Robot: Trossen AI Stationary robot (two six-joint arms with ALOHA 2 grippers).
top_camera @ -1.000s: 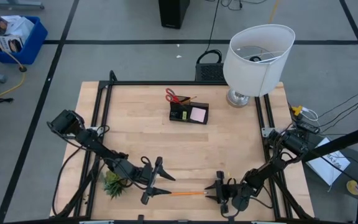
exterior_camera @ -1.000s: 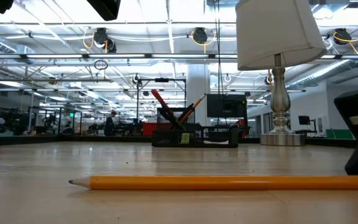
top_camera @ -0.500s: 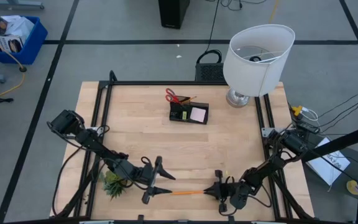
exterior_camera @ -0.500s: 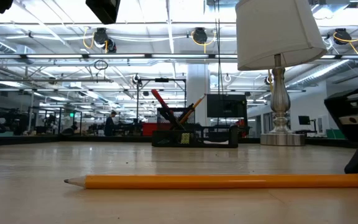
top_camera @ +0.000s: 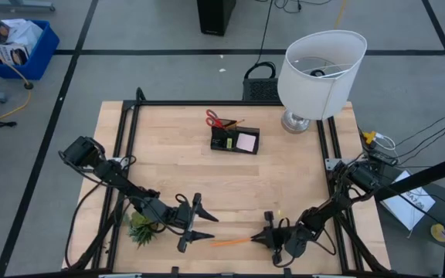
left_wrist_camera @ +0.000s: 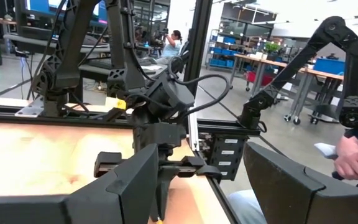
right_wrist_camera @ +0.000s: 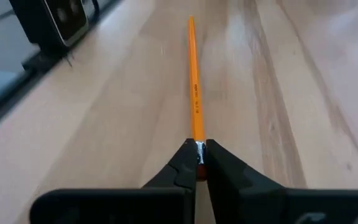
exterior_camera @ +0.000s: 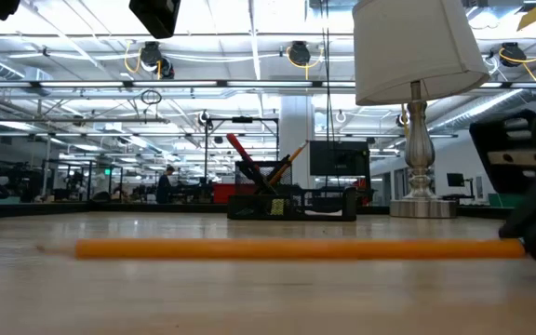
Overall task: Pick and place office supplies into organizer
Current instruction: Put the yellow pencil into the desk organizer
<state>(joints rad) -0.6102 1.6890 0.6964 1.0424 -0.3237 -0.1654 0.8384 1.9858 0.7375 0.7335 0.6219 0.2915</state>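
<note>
An orange pencil (top_camera: pixel 234 242) is near the table's near edge, between my two grippers; it also shows in the low view (exterior_camera: pixel 296 248). My right gripper (top_camera: pixel 263 239) is shut on the pencil's right end. My left gripper (top_camera: pixel 209 228) is open, level, just left of the pencil's point, touching nothing. The black organizer (top_camera: pixel 235 140) stands at mid-table toward the far side, with red-handled scissors (top_camera: pixel 216 120), a pencil and a pink sticky-note pad (top_camera: pixel 246 142) in it. My right gripper pinches the pencil's eraser end (right_wrist_camera: pixel 197 148) between its two fingertips (right_wrist_camera: pixel 180 163). The fingers come slanting down from the table's right, in line with the pencil. The pencil sticks out ahead of them toward the left gripper, about level and lifted off the table (exterior_camera: pixel 296 248).
A white-shaded lamp (top_camera: pixel 319 69) stands at the far right corner. A small green plant (top_camera: pixel 140 229) sits at the near left, behind my left gripper. A black frame rail (top_camera: pixel 230 103) borders the table. Bare wood lies between the pencil and the organizer.
My right gripper has moved a little toward the table's left and up, taking the pencil's right end with it. The pencil first slid left along the table, then rose off it; its point now angles slightly toward the near edge.
</note>
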